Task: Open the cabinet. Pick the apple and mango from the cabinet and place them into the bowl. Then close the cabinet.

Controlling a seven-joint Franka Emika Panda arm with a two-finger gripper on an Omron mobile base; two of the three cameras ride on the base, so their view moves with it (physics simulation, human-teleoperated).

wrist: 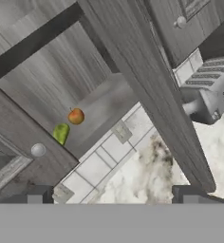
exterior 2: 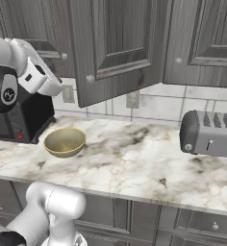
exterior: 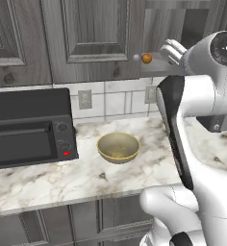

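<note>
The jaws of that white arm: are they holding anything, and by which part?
Nothing is held. The gripper is open, with the apple and mango lying untouched on the cabinet shelf.

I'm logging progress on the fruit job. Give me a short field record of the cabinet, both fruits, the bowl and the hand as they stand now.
cabinet: right door swung open, left door shut
apple: on the cabinet shelf, beside the mango
mango: on the same shelf, untouched
bowl: on the marble counter, empty
hand: open, holding nothing, aimed toward the shelf
microwave: on the counter, left of the bowl
</note>
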